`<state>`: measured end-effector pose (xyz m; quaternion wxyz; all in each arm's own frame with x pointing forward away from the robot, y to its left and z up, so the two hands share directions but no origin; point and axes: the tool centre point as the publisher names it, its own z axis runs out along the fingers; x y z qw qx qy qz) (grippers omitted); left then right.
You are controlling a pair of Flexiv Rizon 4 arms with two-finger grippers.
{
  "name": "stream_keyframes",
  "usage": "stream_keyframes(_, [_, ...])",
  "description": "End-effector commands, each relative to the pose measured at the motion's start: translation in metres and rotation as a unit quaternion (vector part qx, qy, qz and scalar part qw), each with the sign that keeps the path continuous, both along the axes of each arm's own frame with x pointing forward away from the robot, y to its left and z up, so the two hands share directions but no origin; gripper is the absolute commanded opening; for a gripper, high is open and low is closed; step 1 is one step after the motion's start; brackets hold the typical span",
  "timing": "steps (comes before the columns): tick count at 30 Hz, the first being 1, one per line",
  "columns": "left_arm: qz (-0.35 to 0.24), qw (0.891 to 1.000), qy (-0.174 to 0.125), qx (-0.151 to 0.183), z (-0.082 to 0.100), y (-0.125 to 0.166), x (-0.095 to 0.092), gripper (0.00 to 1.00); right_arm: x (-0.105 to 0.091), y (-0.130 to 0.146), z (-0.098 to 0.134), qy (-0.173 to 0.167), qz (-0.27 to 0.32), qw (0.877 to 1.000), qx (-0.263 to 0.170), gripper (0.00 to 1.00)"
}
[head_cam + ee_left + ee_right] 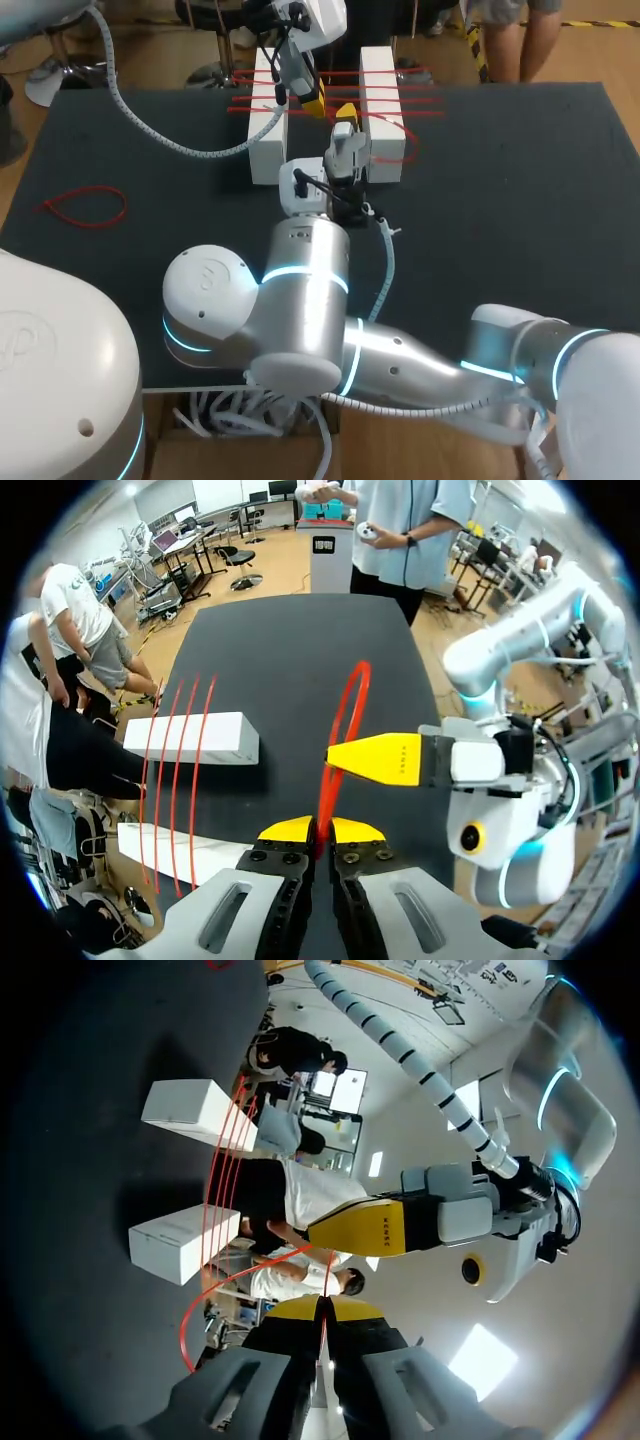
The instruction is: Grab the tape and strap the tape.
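Observation:
Two white blocks [268, 125] [382, 110] stand side by side at the back middle of the table, with several red tapes [330, 85] stretched across them. Above the gap between them, my left gripper [314, 100] and my right gripper [345, 112] meet tip to tip. In the left wrist view the left gripper [322, 830] is shut on a red tape loop [345, 720], which arches ahead past the right gripper's yellow finger [385, 758]. In the right wrist view the right gripper [322, 1308] is shut on the same red tape [215, 1290], which curves down beside the nearer block [185, 1243].
A spare red tape loop [85, 207] lies on the black table [520, 200] at the left. The right arm's thick elbow [300, 300] hangs over the table's front middle. The left arm's corrugated cable [150, 130] droops across the back left.

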<state>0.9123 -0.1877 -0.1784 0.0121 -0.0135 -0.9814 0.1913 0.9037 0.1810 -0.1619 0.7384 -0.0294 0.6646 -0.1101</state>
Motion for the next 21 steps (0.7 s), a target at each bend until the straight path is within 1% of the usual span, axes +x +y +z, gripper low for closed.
stream_keyframes(1, [0.001,1.0,0.0,0.002,0.001,-0.001,0.0,0.0,0.001,-0.006,0.008,0.008,0.003,1.0,-0.004,0.0])
stream_keyframes(11, [0.001,1.0,0.0,0.002,0.001,-0.001,0.0,0.0,0.002,-0.019,0.014,0.019,0.018,1.0,-0.016,0.0])
stream_keyframes(21, [0.001,1.0,0.0,0.002,0.001,-0.001,0.0,0.0,-0.001,-0.027,0.008,0.023,0.027,0.999,-0.034,0.0])
